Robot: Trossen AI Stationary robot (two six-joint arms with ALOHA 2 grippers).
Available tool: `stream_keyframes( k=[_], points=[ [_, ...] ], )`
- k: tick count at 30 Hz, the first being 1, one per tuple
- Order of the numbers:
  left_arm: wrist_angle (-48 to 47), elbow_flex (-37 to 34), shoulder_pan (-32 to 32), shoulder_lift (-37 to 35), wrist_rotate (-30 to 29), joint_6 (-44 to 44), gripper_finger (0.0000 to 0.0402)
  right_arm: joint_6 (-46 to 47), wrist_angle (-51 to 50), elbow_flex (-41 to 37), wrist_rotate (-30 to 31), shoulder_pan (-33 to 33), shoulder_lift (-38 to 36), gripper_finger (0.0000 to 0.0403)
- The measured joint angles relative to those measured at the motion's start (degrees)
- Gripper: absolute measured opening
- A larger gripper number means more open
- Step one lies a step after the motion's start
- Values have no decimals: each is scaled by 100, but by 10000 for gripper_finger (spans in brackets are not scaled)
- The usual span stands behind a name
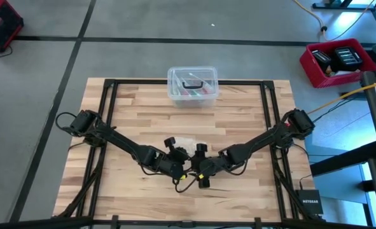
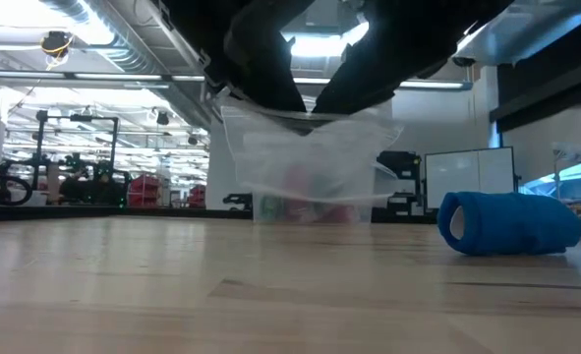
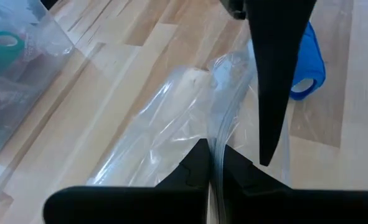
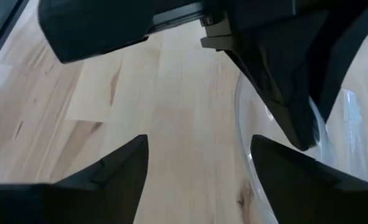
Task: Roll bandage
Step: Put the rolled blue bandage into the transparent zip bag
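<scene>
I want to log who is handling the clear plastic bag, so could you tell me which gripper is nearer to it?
Left. The left gripper is shut on the clear plastic bag, pinching its edge. The right gripper is open beside the bag, holding nothing.

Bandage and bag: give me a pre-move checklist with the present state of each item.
1. Bandage fully rolled: ok, a compact blue roll lying on the table.
2. Bandage free of both end effectors: ok, it lies apart, untouched.
3. Left end effector gripping the clear plastic bag: ok, fingers pinched shut on its edge.
4. Right end effector released: ok, fingers spread with only bare wood between them.
5. Bag lifted off the table: ok, in the low view it hangs above the wood.
6. Bag mouth open enough for the roll: cannot tell.
</scene>
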Motion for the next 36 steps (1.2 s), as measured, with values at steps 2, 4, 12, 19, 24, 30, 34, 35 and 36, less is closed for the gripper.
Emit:
stream_keyframes(
  k=[2,4,12,19,24,30,34,35,36],
  points=[
    [16,0,0,-2,0,-13,4,1,8,0,2,0,0,279],
    [23,0,0,-2,0,-70,4,7,10,0,24,0,2,276],
    [67,-1,0,-8,-22,-210,4,2,467,0,546,2,94,260],
    [224,-9,42,-6,13,-269,4,-6,988,7,381,42,594,242],
    [254,-2,135,-6,19,-316,4,-2,1342,7,270,155,781,232],
    [336,0,196,-6,12,-337,4,-10,1360,7,-310,151,782,231],
    [176,0,241,-4,-28,-533,4,28,1204,7,-644,157,780,231],
    [166,0,246,-2,-33,-546,4,40,1159,7,-656,155,780,231],
    [169,0,248,-2,-37,-557,4,49,1159,4,-656,155,780,231]
  ],
)
